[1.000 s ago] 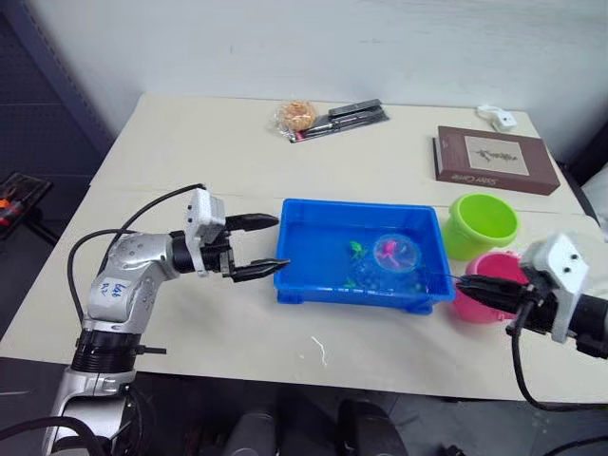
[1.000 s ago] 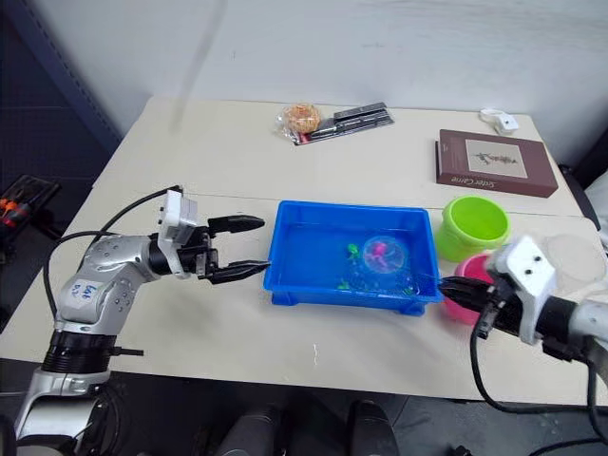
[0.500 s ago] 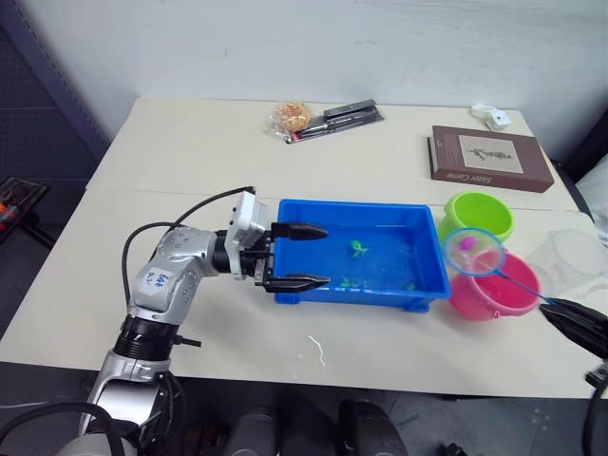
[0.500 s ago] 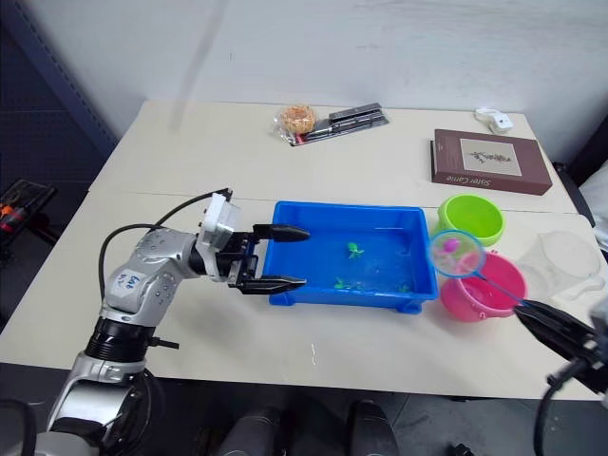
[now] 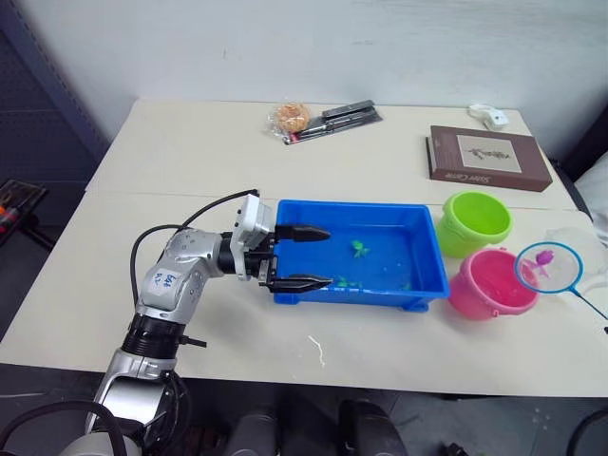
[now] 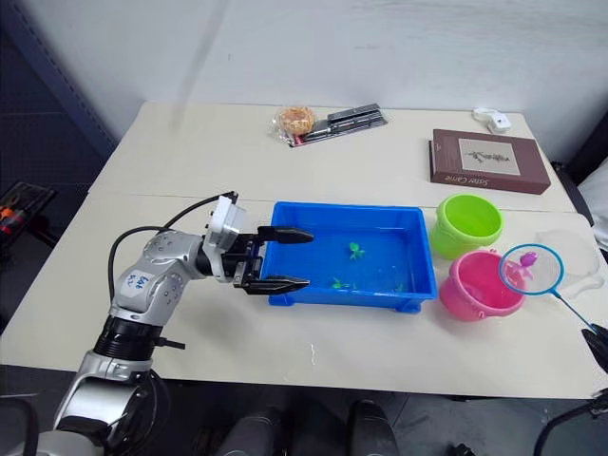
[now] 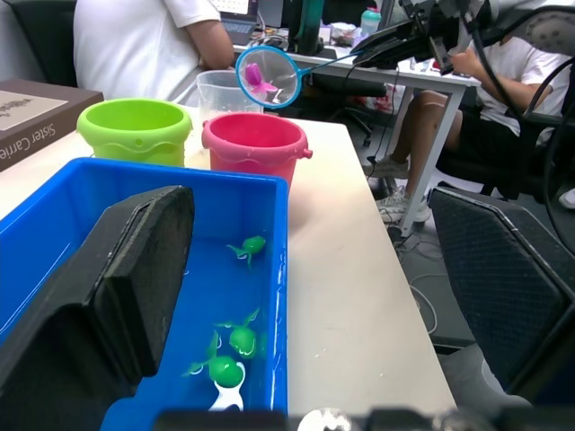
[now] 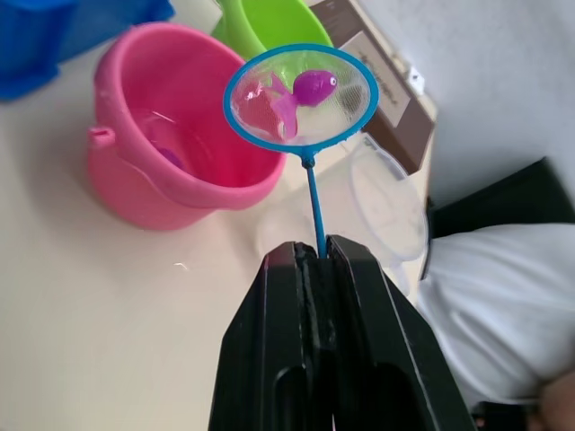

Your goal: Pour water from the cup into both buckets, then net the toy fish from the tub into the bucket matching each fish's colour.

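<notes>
— While the right gripper (image 8: 316,260) clamps the blue-rimmed net (image 6: 532,270) holding a magenta toy fish (image 8: 313,88) beside the pink plastic bucket (image 6: 478,285), what's around?
— Lime-green bucket (image 6: 467,224), clear plastic cup (image 6: 577,255), brown book (image 6: 489,161), wrapped snack (image 6: 295,120). Left gripper (image 6: 290,257) spread across the blue rectangular tub's (image 6: 290,287) rim. Cream table (image 6: 180,157); seated people behind.

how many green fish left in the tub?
3 visible. One green fish sits mid-tub; two more lie close together nearer the left end effector. Others could be hidden behind its finger.
</notes>
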Robot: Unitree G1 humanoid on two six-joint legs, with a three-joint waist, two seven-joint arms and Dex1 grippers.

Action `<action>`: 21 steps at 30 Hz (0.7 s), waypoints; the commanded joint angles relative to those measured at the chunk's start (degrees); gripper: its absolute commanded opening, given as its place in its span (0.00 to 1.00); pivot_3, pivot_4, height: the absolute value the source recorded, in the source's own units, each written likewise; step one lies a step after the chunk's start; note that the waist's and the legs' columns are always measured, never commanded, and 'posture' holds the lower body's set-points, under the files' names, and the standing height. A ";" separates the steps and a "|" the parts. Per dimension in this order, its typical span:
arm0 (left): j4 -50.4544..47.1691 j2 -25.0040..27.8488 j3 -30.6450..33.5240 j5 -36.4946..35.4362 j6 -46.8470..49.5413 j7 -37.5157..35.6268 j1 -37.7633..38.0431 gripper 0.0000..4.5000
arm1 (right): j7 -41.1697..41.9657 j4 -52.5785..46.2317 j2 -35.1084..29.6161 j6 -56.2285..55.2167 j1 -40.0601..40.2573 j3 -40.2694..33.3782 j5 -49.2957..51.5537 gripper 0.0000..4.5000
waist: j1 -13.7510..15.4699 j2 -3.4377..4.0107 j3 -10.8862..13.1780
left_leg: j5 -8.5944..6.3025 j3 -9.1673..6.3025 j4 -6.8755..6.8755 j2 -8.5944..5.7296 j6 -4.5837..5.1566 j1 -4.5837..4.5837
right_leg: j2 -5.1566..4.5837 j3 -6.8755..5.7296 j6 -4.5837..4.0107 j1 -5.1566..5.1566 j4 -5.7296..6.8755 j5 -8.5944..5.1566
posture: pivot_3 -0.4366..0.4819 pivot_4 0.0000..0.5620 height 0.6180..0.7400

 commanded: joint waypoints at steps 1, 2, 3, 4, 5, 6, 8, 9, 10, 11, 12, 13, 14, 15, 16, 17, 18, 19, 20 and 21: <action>-1.28 -0.19 0.56 0.21 -1.16 0.73 -0.48 0.99 | -6.25 1.56 0.08 -10.20 0.02 2.72 -9.64 0.00 | 0.01 0.07 -0.04 | 0.00 0.02 0.00 0.00 0.00 0.00 | -0.01 0.01 0.00 -0.01 0.00 0.00 | 0.48 0.27 0.99; -1.50 -0.18 0.59 0.23 -1.20 0.94 -0.33 0.99 | -8.12 2.15 -0.15 -12.88 0.62 3.22 -13.39 0.00 | 0.06 0.08 -0.05 | 0.00 0.03 -0.01 -0.01 0.00 0.02 | 0.00 0.03 0.00 -0.01 -0.01 0.00 | 0.48 0.27 0.99; -1.71 -0.17 0.65 0.21 -1.21 1.22 -0.15 0.99 | -10.03 2.77 -0.20 -14.99 1.03 3.46 -16.30 0.00 | 0.10 0.08 -0.05 | 0.00 0.04 -0.01 0.00 0.00 0.03 | 0.00 0.04 0.00 -0.01 -0.01 0.00 | 0.48 0.27 0.99; -1.93 -0.12 0.71 0.17 -1.17 1.43 0.04 0.99 | -12.17 3.38 -0.10 -16.65 1.22 3.38 -18.72 0.00 | 0.11 0.08 -0.05 | 0.00 0.04 -0.02 0.00 -0.01 0.03 | 0.00 0.03 0.00 -0.01 -0.01 0.00 | 0.48 0.27 0.99; -2.16 0.03 0.80 0.06 -1.17 1.48 0.30 0.99 | -16.53 3.65 -0.14 -18.39 1.20 2.83 -24.86 0.00 | 0.11 0.08 -0.05 | 0.00 0.04 -0.02 0.00 -0.01 0.03 | 0.00 0.04 0.00 -0.01 -0.01 0.00 | 0.48 0.27 0.99; -2.42 0.16 0.86 -0.02 -1.15 1.56 0.55 0.99 | -18.75 4.40 -0.40 -20.08 1.35 3.21 -28.00 0.00 | 0.10 0.08 -0.05 | 0.00 0.06 -0.02 -0.01 -0.01 0.03 | 0.00 0.05 -0.01 -0.01 0.00 0.00 | 0.48 0.27 0.99; -2.59 0.40 1.01 -0.01 -1.18 1.69 0.83 0.99 | -24.37 4.41 -0.71 -23.78 1.75 3.52 -35.52 0.00 | 0.04 0.08 -0.05 | 0.00 0.10 -0.02 -0.01 -0.01 0.06 | 0.00 0.09 -0.01 -0.01 -0.04 0.00 | 0.48 0.27 0.99; -2.77 0.46 1.02 0.01 -1.15 1.81 0.95 0.99 | -25.98 4.72 -0.91 -25.28 2.18 4.08 -37.18 0.00 | 0.02 0.08 -0.05 | 0.00 0.13 -0.04 -0.01 -0.01 0.10 | 0.00 0.12 -0.02 -0.01 -0.12 -0.02 | 0.48 0.27 0.99; -2.92 0.54 1.08 0.01 -1.13 1.93 1.07 0.99 | -29.46 4.57 -0.64 -26.71 2.28 3.88 -40.58 0.00 | -0.01 0.08 -0.05 | -0.01 0.15 -0.06 0.00 -0.02 0.13 | 0.01 0.14 -0.03 -0.01 -0.13 -0.02 | 0.48 0.27 0.99; -3.05 0.69 1.17 -0.01 -1.12 2.00 1.26 0.99 | -32.04 4.44 -0.42 -26.96 2.51 3.94 -43.78 0.00 | -0.02 0.08 -0.05 | -0.01 0.18 -0.08 0.01 -0.03 0.17 | 0.01 0.16 -0.04 -0.01 -0.12 -0.03 | 0.48 0.27 0.99; -3.32 0.87 1.24 -0.10 -1.07 2.05 1.53 0.99 | -35.35 4.24 0.10 -26.78 2.37 3.49 -46.75 0.00 | -0.04 0.08 -0.05 | -0.01 0.20 -0.09 0.02 -0.04 0.18 | 0.02 0.18 -0.06 -0.01 -0.12 -0.03 | 0.48 0.27 0.99; -3.60 0.95 1.26 -0.19 -0.96 2.19 1.72 0.99 | -36.99 4.43 0.60 -26.00 2.33 3.22 -47.42 0.00 | -0.05 0.08 -0.05 | -0.01 0.22 -0.09 0.02 -0.04 0.20 | 0.01 0.20 -0.06 -0.01 -0.12 -0.04 | 0.48 0.27 0.99; -3.89 1.02 1.26 -0.26 -0.83 2.31 1.90 0.99 | -37.69 4.78 0.15 -25.87 2.80 3.47 -48.18 0.00 | -0.06 0.08 -0.05 | -0.01 0.24 -0.10 0.02 -0.04 0.22 | 0.02 0.23 -0.06 -0.01 -0.12 -0.04 | 0.48 0.27 0.99; -4.12 1.05 1.24 -0.32 -0.72 2.42 2.03 0.99 | -38.97 4.93 -0.18 -26.17 3.13 3.52 -48.72 0.00 | -0.07 0.08 -0.05 | -0.01 0.25 -0.10 0.03 -0.05 0.22 | 0.02 0.23 -0.06 -0.01 -0.12 -0.04 | 0.48 0.27 0.99; -4.26 1.06 1.23 -0.34 -0.63 2.53 2.11 0.99 | -39.69 5.18 -0.71 -26.68 3.47 3.84 -48.63 0.00 | -0.09 0.08 -0.05 | -0.01 0.25 -0.11 0.03 -0.05 0.23 | 0.03 0.24 -0.06 -0.01 -0.12 -0.04 | 0.48 0.27 0.99; -4.35 1.08 1.22 -0.35 -0.57 2.59 2.19 0.99 | -40.21 5.26 -1.32 -26.90 3.79 4.21 -49.06 0.00 | -0.10 0.08 -0.05 | -0.01 0.26 -0.11 0.04 -0.05 0.24 | 0.04 0.25 -0.08 -0.01 -0.11 -0.04 | 0.48 0.27 0.99; -4.44 1.07 1.19 -0.37 -0.50 2.66 2.24 0.99 | -41.13 5.20 -1.65 -27.16 3.90 4.35 -49.31 0.00 | -0.09 0.08 -0.05 | -0.01 0.28 -0.11 0.04 -0.05 0.26 | 0.03 0.26 -0.08 0.00 -0.11 -0.04 | 0.48 0.27 0.99; -4.50 1.04 1.14 -0.40 -0.46 2.71 2.28 0.99 | -41.43 5.20 -2.03 -26.88 4.10 4.69 -49.79 0.00 | -0.10 0.08 -0.05 | -0.01 0.29 -0.11 0.03 -0.05 0.28 | 0.03 0.27 -0.07 0.01 -0.10 -0.04 | 0.48 0.27 0.99; -4.51 1.01 1.09 -0.43 -0.46 2.73 2.32 0.99 | -42.02 5.05 -2.01 -26.80 4.26 5.24 -50.29 0.00 | -0.12 0.08 -0.05 | -0.01 0.30 -0.11 0.04 -0.04 0.28 | 0.03 0.28 -0.07 0.01 -0.10 -0.04 | 0.48 0.27 0.99; -4.58 0.95 1.01 -0.45 -0.43 2.80 2.36 0.99 | -42.18 4.86 -2.27 -27.66 4.97 6.41 -50.69 0.00 | -0.14 0.08 -0.05 | -0.01 0.30 -0.11 0.04 -0.04 0.28 | 0.03 0.28 -0.07 0.01 -0.10 -0.04 | 0.48 0.27 0.99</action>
